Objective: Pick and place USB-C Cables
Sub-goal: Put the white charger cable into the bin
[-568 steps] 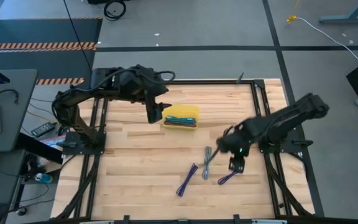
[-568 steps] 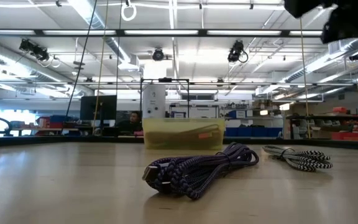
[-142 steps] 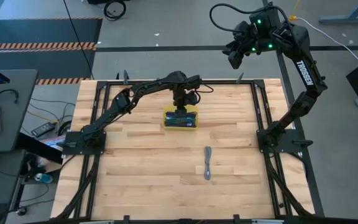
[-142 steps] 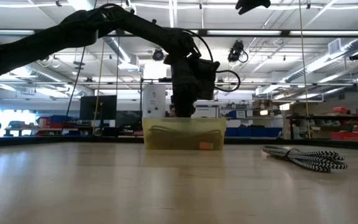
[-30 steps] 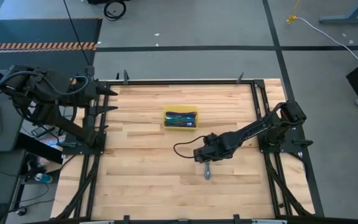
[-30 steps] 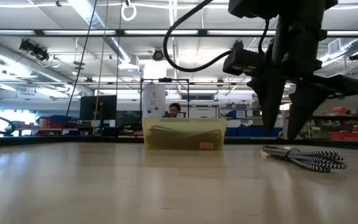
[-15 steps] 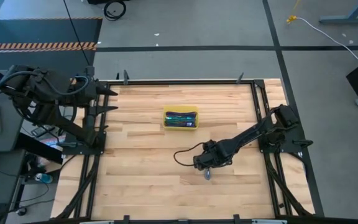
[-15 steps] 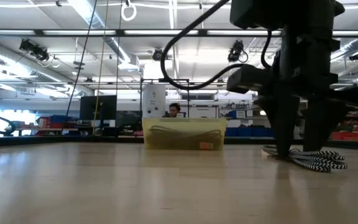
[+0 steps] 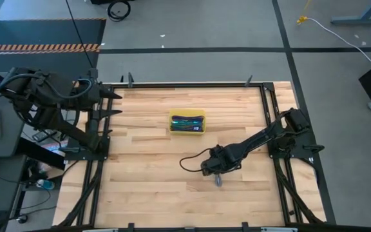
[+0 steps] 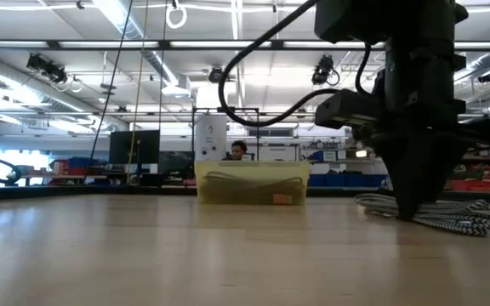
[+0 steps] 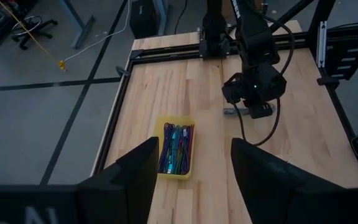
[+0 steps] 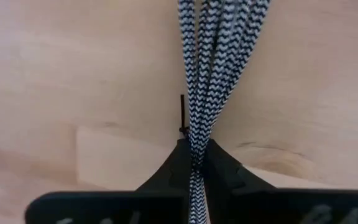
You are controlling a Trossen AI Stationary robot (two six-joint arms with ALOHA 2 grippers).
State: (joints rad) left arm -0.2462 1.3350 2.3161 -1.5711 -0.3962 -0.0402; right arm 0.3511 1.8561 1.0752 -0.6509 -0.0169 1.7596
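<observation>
Grasp step: grey cable (image 12: 213, 68), lying on table (image 9: 147, 174) near the middle, is pinched by closed right gripper (image 12: 194, 163); lift and carry to yellow tray (image 9: 187, 122) needed next; left gripper (image 11: 191, 171) parked open

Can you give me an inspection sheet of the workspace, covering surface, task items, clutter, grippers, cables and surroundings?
Surface: wooden table inside a dark frame.
Job's things: one grey braided cable lies on the wood, pinched at its middle; the other cables sit in the yellow tray.
Clutter: nothing seen on the table.
Grippers: right gripper is down at the table, shut on the grey braided cable; left gripper is open, pulled back over the table's left edge.
Cables: a black lead loops out from the right arm.
Surroundings: workshop hall; a person shows behind the tray in the low view.
</observation>
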